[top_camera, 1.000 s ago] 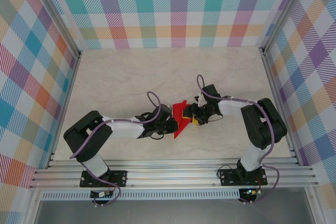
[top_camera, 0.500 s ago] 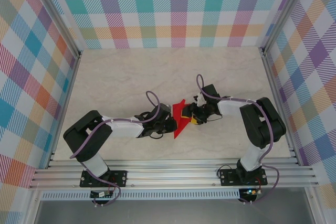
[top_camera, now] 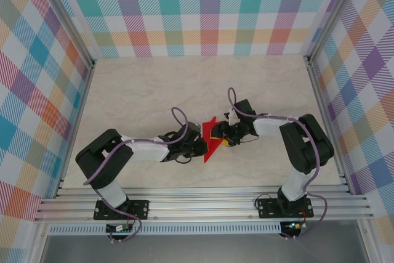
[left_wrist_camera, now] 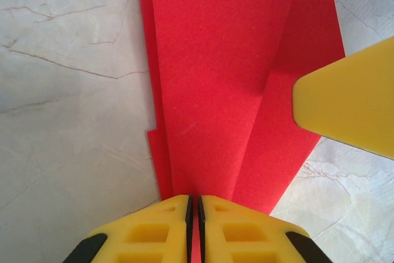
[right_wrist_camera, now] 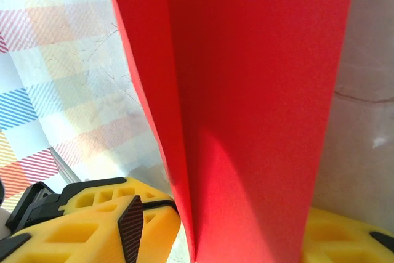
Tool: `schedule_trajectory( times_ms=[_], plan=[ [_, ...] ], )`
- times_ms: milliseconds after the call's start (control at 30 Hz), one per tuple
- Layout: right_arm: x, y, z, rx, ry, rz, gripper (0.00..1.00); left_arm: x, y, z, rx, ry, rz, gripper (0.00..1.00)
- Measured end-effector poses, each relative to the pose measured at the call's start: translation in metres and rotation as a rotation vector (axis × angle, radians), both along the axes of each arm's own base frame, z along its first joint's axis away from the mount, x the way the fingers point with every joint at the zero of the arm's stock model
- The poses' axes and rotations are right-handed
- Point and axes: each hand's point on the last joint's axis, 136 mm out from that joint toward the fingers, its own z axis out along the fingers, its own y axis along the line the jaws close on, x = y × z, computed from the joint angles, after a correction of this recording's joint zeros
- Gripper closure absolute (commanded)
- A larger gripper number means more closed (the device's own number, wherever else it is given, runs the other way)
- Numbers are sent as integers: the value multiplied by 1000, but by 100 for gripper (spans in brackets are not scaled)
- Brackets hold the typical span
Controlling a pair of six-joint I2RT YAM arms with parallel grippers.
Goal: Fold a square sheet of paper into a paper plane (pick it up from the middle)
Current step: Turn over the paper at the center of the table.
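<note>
Your left gripper (left_wrist_camera: 194, 200) is pinched tight on the near end of the paper plane (left_wrist_camera: 215, 90), its two yellow fingers pressed together with only the red sheet between them. Your right gripper (right_wrist_camera: 240, 238) stands about half open, one yellow finger on each side of the folded red paper; you cannot tell whether either pad touches it. The plane sits near the middle of the table (top_camera: 135, 90), between the two grippers, its folded layers over the marbled top.

the red paper plane (top_camera: 210, 141) is a narrow, creased, layered dart.
</note>
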Motion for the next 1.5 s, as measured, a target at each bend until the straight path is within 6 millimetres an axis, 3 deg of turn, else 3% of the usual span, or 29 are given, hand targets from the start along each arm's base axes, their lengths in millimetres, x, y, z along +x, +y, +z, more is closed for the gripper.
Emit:
schedule_trajectory(
  times_ms=[367, 933, 1300, 1500],
  plan=[
    [-3, 12, -2, -4, -7, 37, 61, -1, 0, -1, 0, 2, -1, 87],
    [-6, 18, -12, -24, 8, 57, 75, -1, 0, -1, -12, 0, -1, 86],
    [-2, 19, -9, -38, -11, 67, 89, -3, 4, -2, -9, 0, 6, 85],
    [-2, 8, 1, -113, -53, 65, 89, -2, 17, 22, -26, -62, 47, 83]
  ],
)
